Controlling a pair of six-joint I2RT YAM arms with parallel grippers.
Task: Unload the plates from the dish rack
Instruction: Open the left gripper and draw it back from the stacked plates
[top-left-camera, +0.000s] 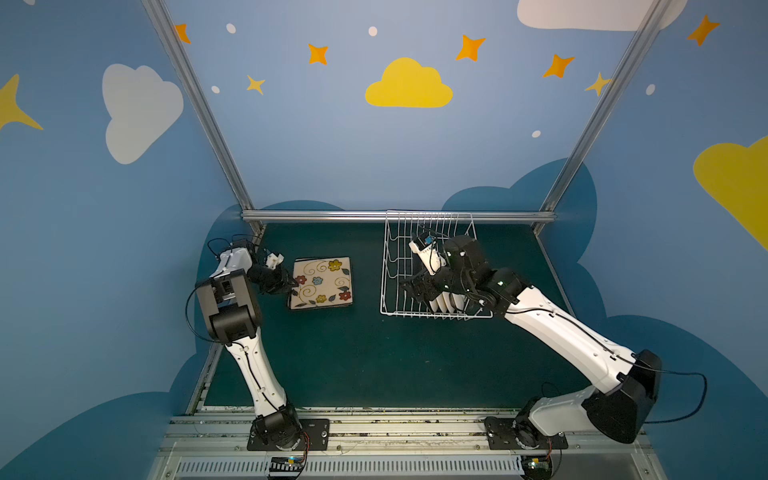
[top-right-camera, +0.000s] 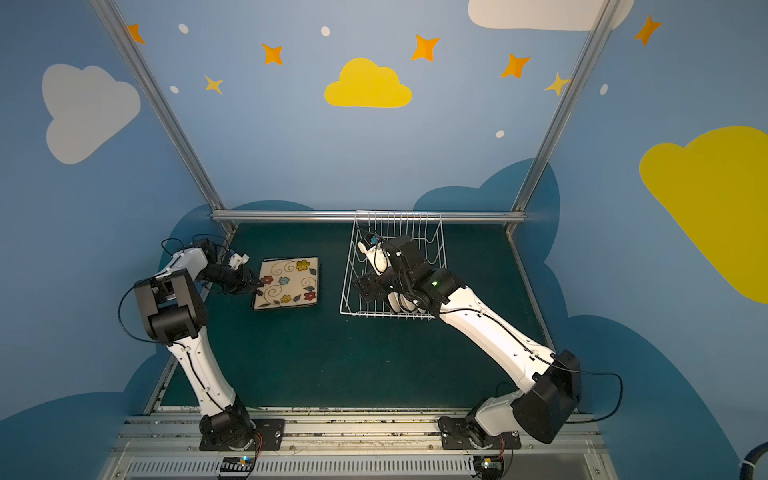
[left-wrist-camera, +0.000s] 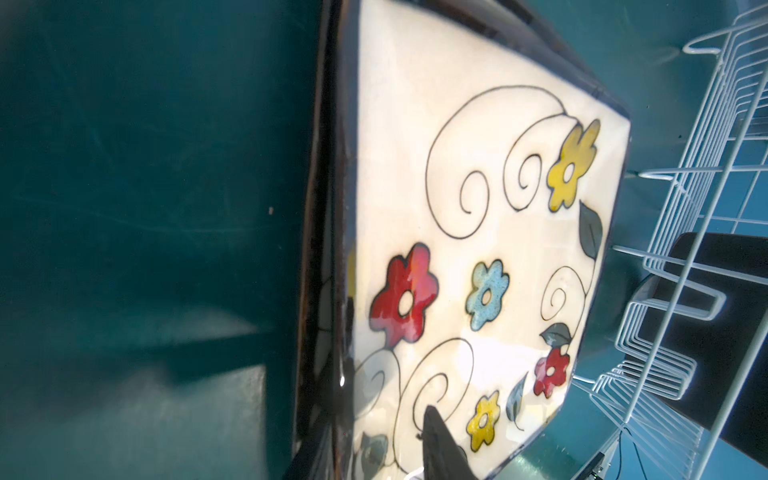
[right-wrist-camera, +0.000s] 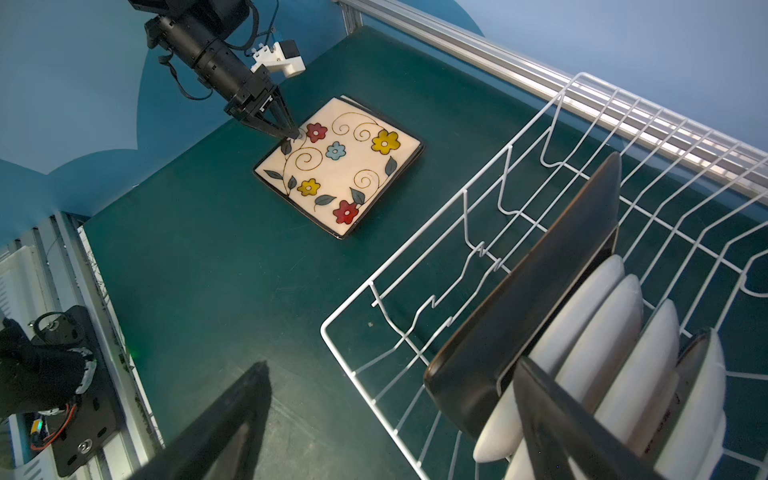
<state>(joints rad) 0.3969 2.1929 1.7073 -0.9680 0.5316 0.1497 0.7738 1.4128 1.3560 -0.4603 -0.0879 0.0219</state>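
Observation:
A stack of square flowered plates (top-left-camera: 322, 282) (top-right-camera: 289, 282) (right-wrist-camera: 338, 166) lies flat on the green table, left of the white wire dish rack (top-left-camera: 399, 314) (top-right-camera: 361, 314) (right-wrist-camera: 370, 283). My left gripper (top-left-camera: 293, 286) (top-right-camera: 259, 286) (left-wrist-camera: 374, 432) (right-wrist-camera: 291, 133) is at the stack's left edge, open. One finger is over the top plate's face (left-wrist-camera: 478, 208), the other beside its rim. In the rack stand a black-backed square plate (right-wrist-camera: 540, 299) (left-wrist-camera: 706, 316) and several round white plates (top-left-camera: 446, 302) (top-right-camera: 405, 305) (right-wrist-camera: 602, 316). My right gripper (top-left-camera: 411, 289) (top-right-camera: 361, 286) (right-wrist-camera: 390, 415) hangs open at the rack's near left side, empty. One of its fingers is by the white plates, the other outside the rack.
An aluminium rail (top-left-camera: 316, 216) runs along the table's back edge just behind the rack. Blue walls close in the left and right sides. Bare green mat (top-left-camera: 374, 361) lies in front of the plates and rack, toward the arm bases.

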